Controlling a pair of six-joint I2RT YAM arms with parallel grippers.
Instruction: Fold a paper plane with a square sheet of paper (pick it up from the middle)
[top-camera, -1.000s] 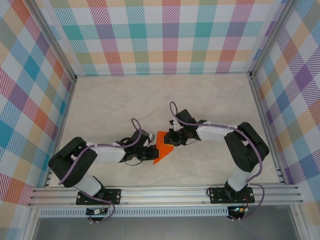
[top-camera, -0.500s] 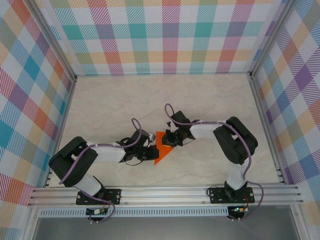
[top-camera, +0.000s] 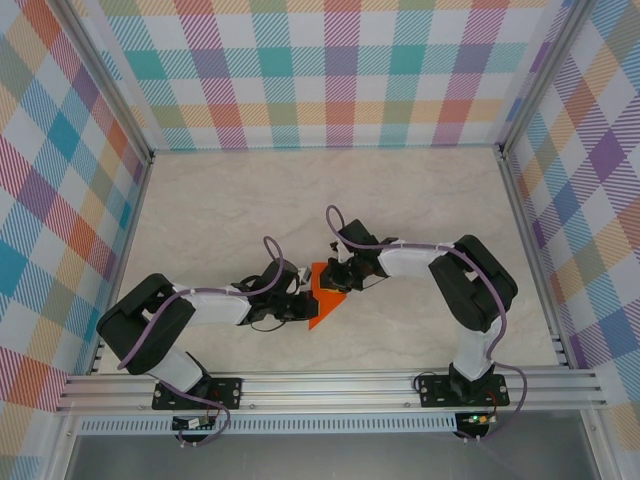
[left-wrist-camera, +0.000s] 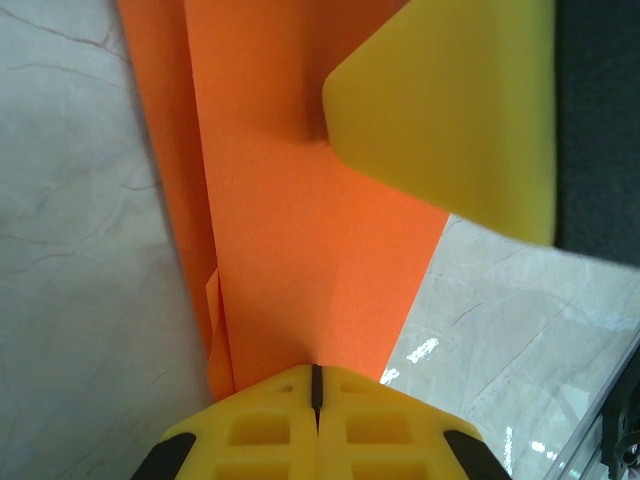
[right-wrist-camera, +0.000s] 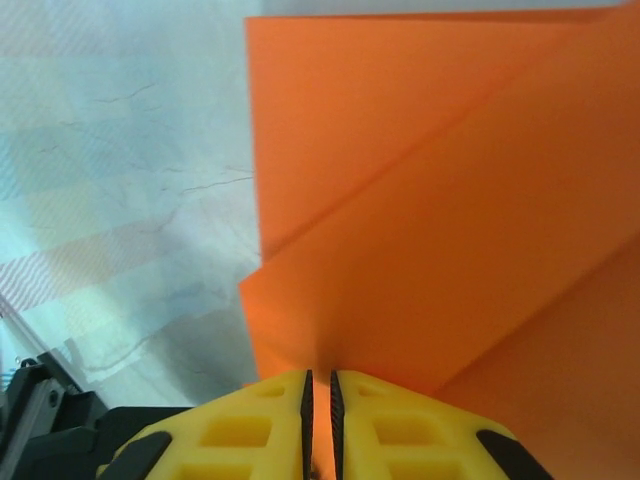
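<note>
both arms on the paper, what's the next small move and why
Probably: the left fingers open and let go of the paper. The left pair is shut on the paper and the right pair presses on its opposite end, slightly open, so the right can anchor it.

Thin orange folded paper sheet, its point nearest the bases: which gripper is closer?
Left. The left gripper clamps the orange paper sheet beside that point; the right gripper, slightly open, presses on its far end.

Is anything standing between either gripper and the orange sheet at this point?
Nothing visible does. The left gripper is shut on one edge of the square sheet of paper, and the right gripper presses on it, slightly open, from the other side. Each wrist view shows the paper running straight into the fingers.
</note>
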